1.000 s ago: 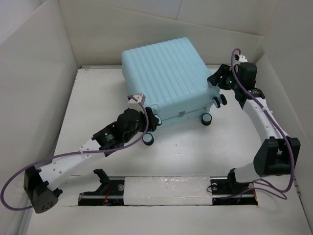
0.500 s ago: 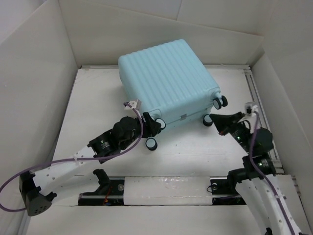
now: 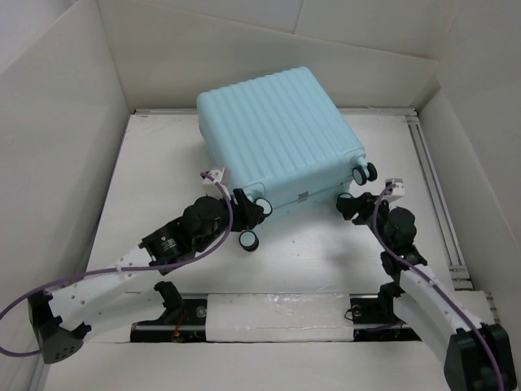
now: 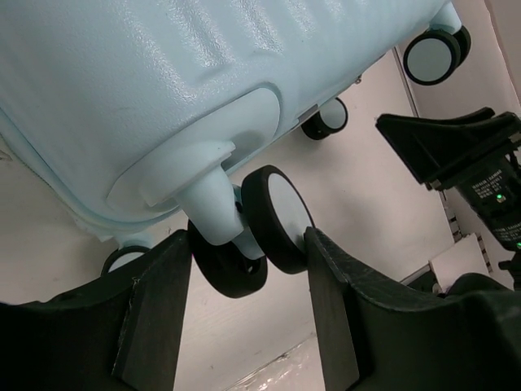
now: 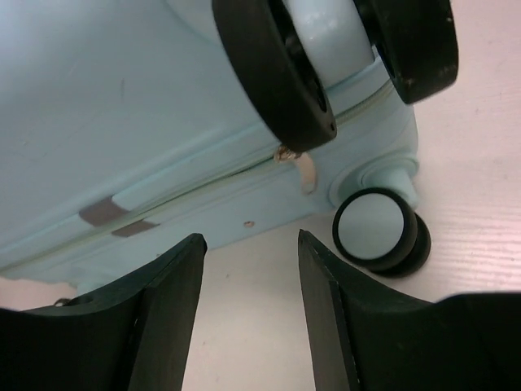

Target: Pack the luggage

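Plainly, the luggage is a single small hard-shell suitcase in pale aqua with a shell ribbed in straight grooves. It lies shut on its broad side on the white desk, just beyond both sets of fingers and spanning the space between them. A zip seam runs along the side that faces the fingers, with a small pull hanging from it and a grey patch further along. There are four casters, each a pair of black wheels with white hubs on an aqua stem, all at the end nearest the fingers. The left fingers are closed around one caster, whose twin wheels sit between the two fingers and touch both. A second caster rests on the desk just nearer than those fingers; in the left wrist view it is half hidden behind one finger. The right fingers stand apart with nothing between them, only bare desk and the luggage's side showing in the gap. A third caster hangs just above that gap, cut off by the top edge of the right wrist view. The fourth sits on the desk beyond the right-hand finger. From above, the right fingertips are hard to tell apart from the dark wheels beside them.
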### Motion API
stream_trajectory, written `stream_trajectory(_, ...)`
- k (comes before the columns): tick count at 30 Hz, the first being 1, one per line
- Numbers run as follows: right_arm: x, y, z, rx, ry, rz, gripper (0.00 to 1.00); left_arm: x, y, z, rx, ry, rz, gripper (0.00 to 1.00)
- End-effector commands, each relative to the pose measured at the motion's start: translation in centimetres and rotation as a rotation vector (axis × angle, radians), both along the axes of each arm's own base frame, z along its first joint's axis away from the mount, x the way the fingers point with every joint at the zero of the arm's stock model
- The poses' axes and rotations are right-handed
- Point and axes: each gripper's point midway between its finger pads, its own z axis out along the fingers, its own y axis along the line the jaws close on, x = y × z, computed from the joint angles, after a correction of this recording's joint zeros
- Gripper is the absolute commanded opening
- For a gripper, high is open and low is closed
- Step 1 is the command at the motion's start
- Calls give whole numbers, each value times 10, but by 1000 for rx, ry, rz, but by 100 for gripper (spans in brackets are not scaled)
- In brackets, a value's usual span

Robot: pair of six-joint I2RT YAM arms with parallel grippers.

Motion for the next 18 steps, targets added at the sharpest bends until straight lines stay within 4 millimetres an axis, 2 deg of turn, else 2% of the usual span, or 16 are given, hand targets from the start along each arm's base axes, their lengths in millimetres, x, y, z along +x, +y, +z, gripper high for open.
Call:
stream_trajectory(1, 23, 1, 41, -6, -214, -18, 56, -21, -17, 80, -192, -163, -157, 0)
stream_trajectory(2, 29, 4, 23, -26, -165, -5, 56, -21, -17, 80, -184, -169, -160, 0)
stream_trajectory(3, 34, 7, 32, -30, -209, 5, 56, -21, -17, 80, -184, -169, -160, 0)
stream_trajectory(6, 46, 8, 30, -25, -231, -5, 56, -23, -19, 75, -180, -160, -179, 0)
stream_trajectory(9, 52, 7, 25, -28, -222, -15, 54, -27, -17, 81, -190, -177, -192, 0)
stream_trajectory(12, 57, 4, 32, -19, -260, -41, 54, -29, -16, 84, -199, -181, -200, 0)
stream_trajectory(14, 62, 2, 27, -23, -245, -58, 54, -29, -15, 81, -185, -182, -203, 0)
stream_trajectory(18, 74, 5, 30, -10, -253, -58, 54, -31, -13, 81, -177, -188, -205, 0)
